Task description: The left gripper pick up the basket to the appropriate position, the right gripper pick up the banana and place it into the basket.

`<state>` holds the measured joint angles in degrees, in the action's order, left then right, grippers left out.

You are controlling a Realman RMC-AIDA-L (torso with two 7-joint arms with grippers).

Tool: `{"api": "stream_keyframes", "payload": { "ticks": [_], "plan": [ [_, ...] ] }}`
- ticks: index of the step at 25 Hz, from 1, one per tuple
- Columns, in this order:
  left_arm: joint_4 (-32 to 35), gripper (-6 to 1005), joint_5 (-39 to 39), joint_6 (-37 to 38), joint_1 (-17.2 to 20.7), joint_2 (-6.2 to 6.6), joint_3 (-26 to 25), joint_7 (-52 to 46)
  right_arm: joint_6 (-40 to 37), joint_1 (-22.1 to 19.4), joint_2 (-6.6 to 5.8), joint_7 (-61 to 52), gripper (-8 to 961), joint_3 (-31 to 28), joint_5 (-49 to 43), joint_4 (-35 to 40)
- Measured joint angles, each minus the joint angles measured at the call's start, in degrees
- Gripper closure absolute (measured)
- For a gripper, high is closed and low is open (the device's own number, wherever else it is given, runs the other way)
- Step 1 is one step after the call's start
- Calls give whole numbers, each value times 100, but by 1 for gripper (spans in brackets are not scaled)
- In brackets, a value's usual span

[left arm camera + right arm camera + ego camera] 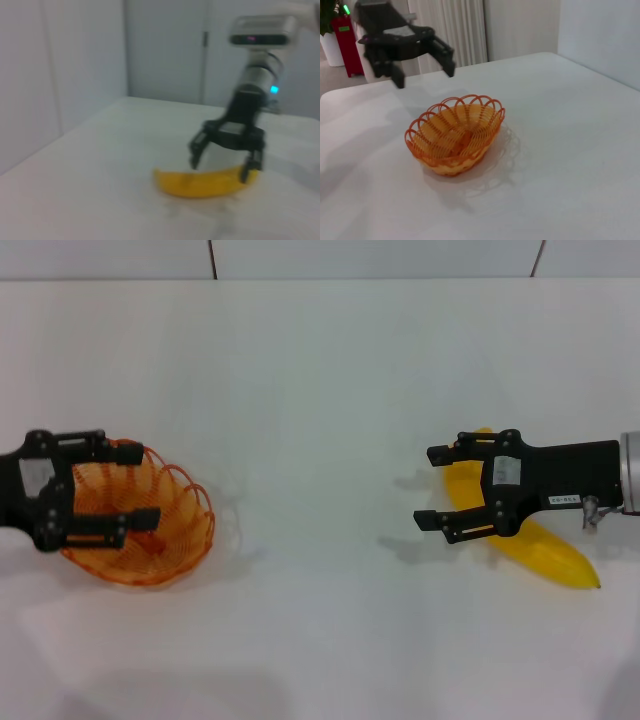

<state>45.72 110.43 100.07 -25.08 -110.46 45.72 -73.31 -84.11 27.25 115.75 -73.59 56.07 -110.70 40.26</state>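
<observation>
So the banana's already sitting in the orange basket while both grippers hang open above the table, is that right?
Not quite. The banana lies on the table under the right gripper, far from the basket, which is empty, as the right wrist view shows. Both the right and left gripper are open.

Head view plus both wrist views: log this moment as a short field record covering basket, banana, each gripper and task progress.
basket: upright on the white table, empty, on the robot's left
banana: lying flat on the table, on the robot's right, not in the basket
left gripper: open, above the basket, not touching it
right gripper: open, fingers above the banana, not closed on it
progress: neither item lifted; basket not yet grasped, banana not yet grasped
</observation>
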Motion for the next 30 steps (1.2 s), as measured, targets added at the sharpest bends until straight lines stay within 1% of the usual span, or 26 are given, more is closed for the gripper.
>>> {"api": "stream_keyframes", "payload": {
  "ticks": [5, 10, 14, 15, 16, 17, 22, 24, 26, 30],
  "plan": [
    [138, 236, 43, -556, -200, 29, -96, -1101, 0, -2, 4, -2, 61, 0, -3, 0],
    [522, 245, 290, -1104, -347, 80, -96, -2459, 0, 0, 9, -4, 61, 0, -5, 0],
    [594, 251, 558, -1221, -513, 250, -104, -3271, 0, 0, 9, -6, 61, 0, -5, 0],
    [594, 253, 558, -1221, -513, 250, -104, -3271, 0, 0, 9, -6, 61, 0, -5, 0],
    [596, 255, 643, -1222, -547, 289, -104, -3405, 0, 0, 9, -6, 61, 0, -5, 0],
    [609, 256, 934, -1250, -650, 377, -116, -3692, 0, 0, 9, -7, 61, 0, -5, 0],
    [619, 265, 1487, -1344, -779, 486, -121, -4031, 0, 8, 9, -7, 62, 0, -5, 0],
    [619, 268, 1690, -1347, -814, 492, -108, -4096, -1, 16, 9, -7, 62, 0, -5, -1],
    [620, 271, 1946, -1352, -865, 460, -112, -4139, -1, 17, 9, -7, 62, 0, -5, 0],
    [620, 278, 2145, -1363, -923, 443, -84, -4195, -1, 17, 9, -7, 62, 0, -5, 0]
  ]
}}
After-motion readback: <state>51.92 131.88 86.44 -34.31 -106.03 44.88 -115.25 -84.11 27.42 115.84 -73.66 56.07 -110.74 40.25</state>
